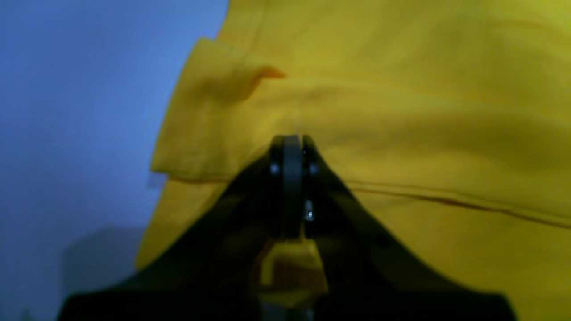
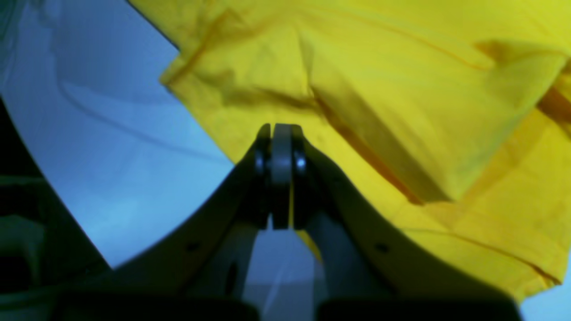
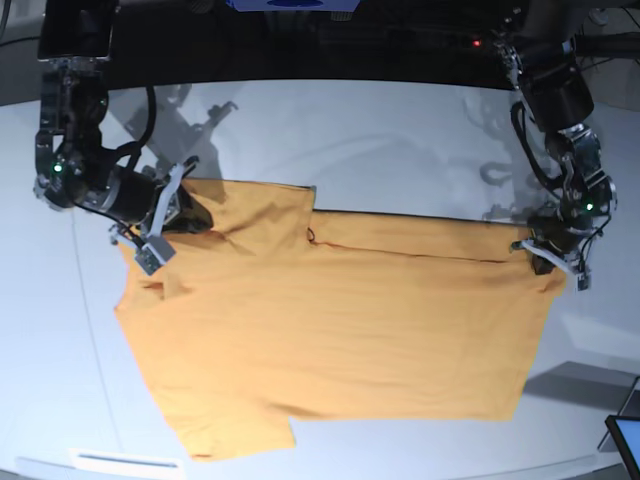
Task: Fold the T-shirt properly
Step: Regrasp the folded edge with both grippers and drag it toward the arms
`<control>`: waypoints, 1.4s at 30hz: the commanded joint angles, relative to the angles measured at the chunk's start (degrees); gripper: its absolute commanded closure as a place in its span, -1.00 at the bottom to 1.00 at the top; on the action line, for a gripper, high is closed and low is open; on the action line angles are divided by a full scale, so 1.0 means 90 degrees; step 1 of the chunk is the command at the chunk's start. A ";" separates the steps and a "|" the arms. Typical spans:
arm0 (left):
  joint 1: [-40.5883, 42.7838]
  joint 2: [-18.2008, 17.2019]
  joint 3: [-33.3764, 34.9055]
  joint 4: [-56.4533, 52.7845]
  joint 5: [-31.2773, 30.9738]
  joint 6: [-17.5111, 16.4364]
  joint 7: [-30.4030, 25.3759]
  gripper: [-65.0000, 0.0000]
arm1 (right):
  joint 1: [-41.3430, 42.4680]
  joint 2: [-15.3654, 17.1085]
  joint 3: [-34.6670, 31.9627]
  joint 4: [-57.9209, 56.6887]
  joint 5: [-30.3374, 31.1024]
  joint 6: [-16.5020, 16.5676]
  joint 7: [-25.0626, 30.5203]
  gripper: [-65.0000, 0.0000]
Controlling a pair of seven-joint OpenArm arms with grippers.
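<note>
The orange-yellow T-shirt (image 3: 330,330) lies spread on the pale table (image 3: 380,140), with its upper part folded over along a long straight edge. My right gripper (image 3: 192,215) is at the left end of that edge. In the right wrist view its jaws (image 2: 281,129) are shut, with a thin sliver of the shirt's cloth (image 2: 401,89) between them. My left gripper (image 3: 535,250) is at the right end of the edge. In the left wrist view its jaws (image 1: 292,142) are shut over the shirt (image 1: 401,111), with cloth showing under the fingers.
The table's curved front edge runs along the bottom of the base view, with a white strip (image 3: 125,460) at the front left. A screen corner (image 3: 625,440) shows at the lower right. Dark equipment stands behind the table.
</note>
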 commanded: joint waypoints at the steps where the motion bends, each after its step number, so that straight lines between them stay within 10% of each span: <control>1: -0.0027 -0.0174 -0.0035 -0.0199 0.0155 0.0115 -0.0011 1.00 | 0.0028 0.0073 0.0058 0.0113 0.0075 0.0016 0.0141 0.99; 23: 0.0413 0.0051 -0.0553 0.2086 0.0145 0.0115 0.0556 1.00 | 0.0585 0.0073 -0.0411 0.0103 0.0065 0.0016 0.0141 0.99; 42: 0.0364 -0.0008 -0.0553 0.1276 0.0164 0.0115 0.0507 1.00 | 0.1357 0.0258 -0.1055 -0.2486 0.0055 0.0016 0.1362 0.99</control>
